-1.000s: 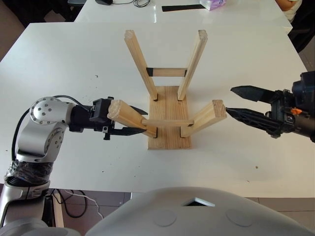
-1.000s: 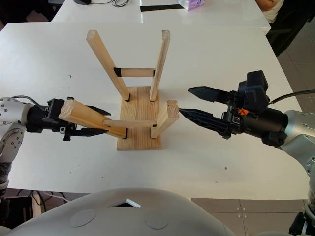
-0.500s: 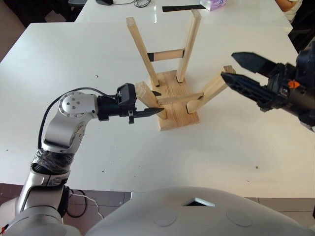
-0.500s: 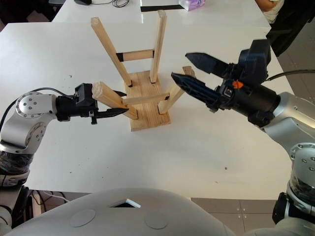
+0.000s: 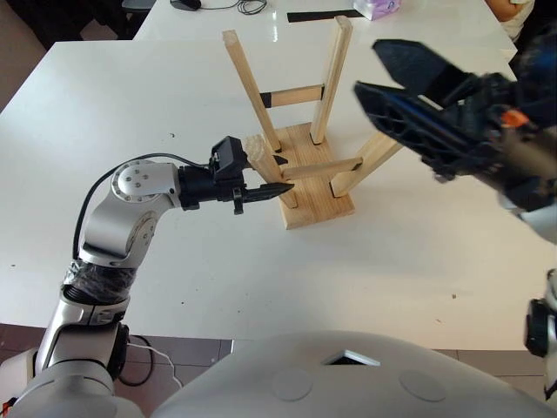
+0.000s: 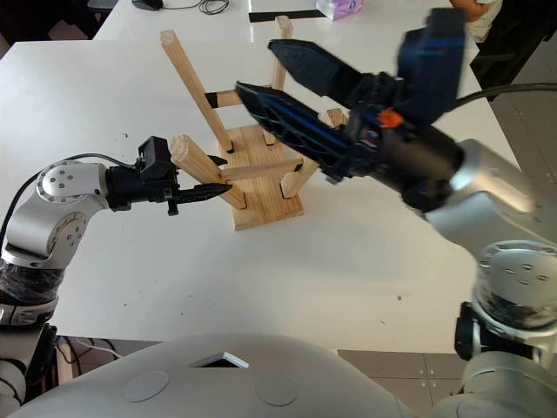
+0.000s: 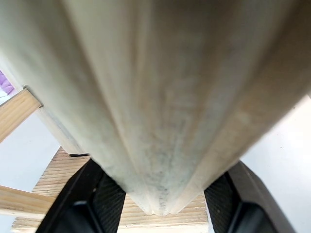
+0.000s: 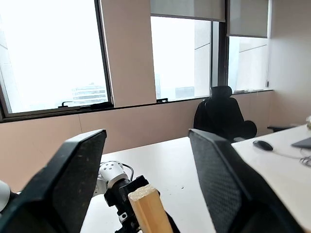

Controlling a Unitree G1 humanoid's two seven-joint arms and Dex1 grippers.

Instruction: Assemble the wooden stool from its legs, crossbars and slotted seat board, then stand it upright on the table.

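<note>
A: Where is the stool now?

B: The pale wooden stool (image 5: 300, 144) stands upside down. Its slotted seat board (image 5: 326, 205) lies flat on the white table (image 5: 409, 261), just under and beyond the fingertips of the left gripper (image 5: 277, 174). All four legs point up, and the crossbars (image 5: 294, 94) join them in pairs.

A: And the grippers?

B: The left gripper is clamped on the near left leg (image 5: 259, 157), around the middle of its length. The right gripper (image 5: 365, 65) has its fingers spread wide and holds nothing. It hangs above the right side of the stool.

A: What changed in the last second?

B: The stool slid away from the robot and turned a little on the table, carried by the left arm (image 5: 130, 196). The right gripper was level with the end of the near right leg (image 5: 370, 161); it rose and came over the stool. I judge that the assembly is done and only the turning upright remains. For this the right gripper has no hold yet.

A: Do the wrist views add something?

B: Yes. The left wrist view shows the leg pressed between the two dark pads (image 7: 109, 204), which the head views only suggest. The right wrist view shows one leg end (image 8: 144, 199) low between the spread fingers (image 8: 80, 184), with the left arm behind it. I cannot tell surely which leg it is.
</note>
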